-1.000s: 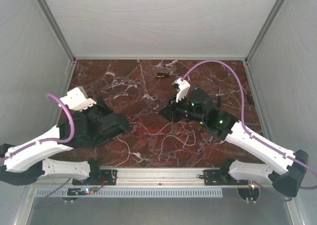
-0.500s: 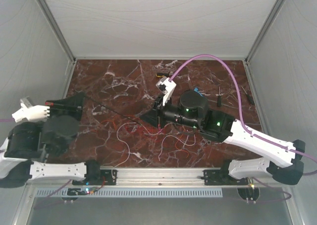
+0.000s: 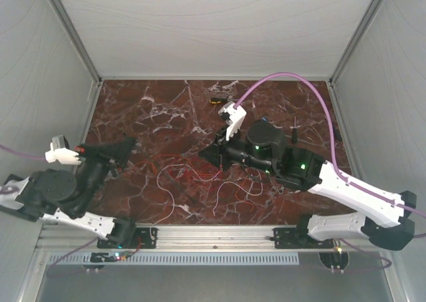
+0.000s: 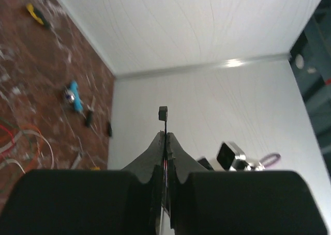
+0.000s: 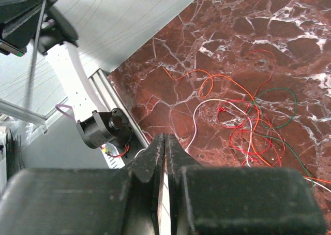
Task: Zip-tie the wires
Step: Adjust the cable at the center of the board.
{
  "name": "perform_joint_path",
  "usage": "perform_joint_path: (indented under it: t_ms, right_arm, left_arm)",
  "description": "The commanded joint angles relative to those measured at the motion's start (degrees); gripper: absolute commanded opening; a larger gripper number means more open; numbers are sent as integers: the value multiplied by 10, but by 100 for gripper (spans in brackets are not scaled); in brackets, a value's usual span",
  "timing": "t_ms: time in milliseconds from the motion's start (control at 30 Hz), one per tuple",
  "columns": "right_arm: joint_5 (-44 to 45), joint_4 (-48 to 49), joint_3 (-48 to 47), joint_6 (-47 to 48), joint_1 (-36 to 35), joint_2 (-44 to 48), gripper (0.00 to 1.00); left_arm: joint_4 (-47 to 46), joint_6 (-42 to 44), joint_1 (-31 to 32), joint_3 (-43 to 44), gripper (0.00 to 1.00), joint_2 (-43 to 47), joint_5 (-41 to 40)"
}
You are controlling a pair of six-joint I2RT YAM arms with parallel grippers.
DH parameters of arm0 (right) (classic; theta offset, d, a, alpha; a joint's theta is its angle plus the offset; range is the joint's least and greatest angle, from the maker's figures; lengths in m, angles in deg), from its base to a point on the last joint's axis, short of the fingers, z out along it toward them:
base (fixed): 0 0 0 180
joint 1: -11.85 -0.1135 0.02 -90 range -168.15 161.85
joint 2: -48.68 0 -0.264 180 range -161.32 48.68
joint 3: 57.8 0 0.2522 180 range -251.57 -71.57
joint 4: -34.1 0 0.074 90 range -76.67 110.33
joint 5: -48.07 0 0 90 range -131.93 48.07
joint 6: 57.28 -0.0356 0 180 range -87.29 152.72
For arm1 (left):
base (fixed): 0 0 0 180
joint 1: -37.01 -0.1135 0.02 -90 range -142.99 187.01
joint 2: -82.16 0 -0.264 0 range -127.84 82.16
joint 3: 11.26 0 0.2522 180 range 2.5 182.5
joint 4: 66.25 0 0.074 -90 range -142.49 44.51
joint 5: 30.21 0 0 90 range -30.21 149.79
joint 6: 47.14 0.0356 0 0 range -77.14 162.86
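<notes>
Wires (image 3: 193, 175), white, red and orange, curl in loose loops on the red marble table (image 3: 153, 116), from its centre toward 6 o'clock, much where they lay a moment ago.

The left arm (image 3: 53, 189) has pulled back to 8 o'clock. A second ago it reached in beside the loops; now it is folded high at the table's edge. The right arm (image 3: 353, 192) comes in from 4 o'clock and has drawn back slightly toward 3 o'clock over the last half second.

The left gripper (image 3: 131, 144) sits at 9 o'clock, well apart from the wires, its jaws pressed tight on the zip tie (image 4: 163, 112). The tie's square head sticks out just past the fingertips.

The right gripper (image 3: 202, 153) hangs just at the 1 o'clock side of the loops. Its jaws have come fully together since a second ago, and the frames do not show whether a strand is caught between them.

A small black-and-yellow tool (image 3: 216, 102) lies at 12 o'clock, unmoved.
</notes>
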Motion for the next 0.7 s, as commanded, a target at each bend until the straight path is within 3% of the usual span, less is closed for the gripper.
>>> perform_joint_path:
  t_ms: [0, 67, 167, 233, 267, 300, 333, 367, 400, 500, 667]
  right_arm:
    - [33, -10, -16, 16, 0, 26, 1]
    - [34, -18, -19, 19, 0, 26, 1]
    - [47, -36, -20, 28, 1, 31, 0]
    - [68, -53, -21, 35, 1, 37, 0]
    - [78, -58, -18, 39, 2, 43, 0]
    - [85, -61, -14, 41, 4, 50, 0]
    - [87, -62, -10, 44, 6, 59, 0]
    - [86, -61, -6, 45, 7, 67, 0]
    - [87, -60, -3, 47, 9, 77, 0]
    - [95, -62, 5, 51, 12, 102, 0]
    - [110, -55, 36, 72, 29, 124, 0]
  left_arm:
    - [-146, 190, -80, 47, 0, -105, -17]
    - [-144, 260, -141, 98, 0, -182, -17]
    - [-128, 287, -231, 161, 0, -299, -12]
    - [-128, 331, -297, 213, 0, -375, 52]
    - [-136, 351, -355, 233, 0, -402, 151]
    - [-179, 385, -433, 219, 0, -411, 315]
    - [-283, 407, -530, 167, 0, -400, 496]
    - [-412, 392, -598, 100, 0, -388, 625]
    - [-463, 384, -628, 60, 0, -384, 661]
    - [-494, 466, -644, 52, 0, -405, 618]
    - [-522, 535, -700, 4, 0, -370, 624]
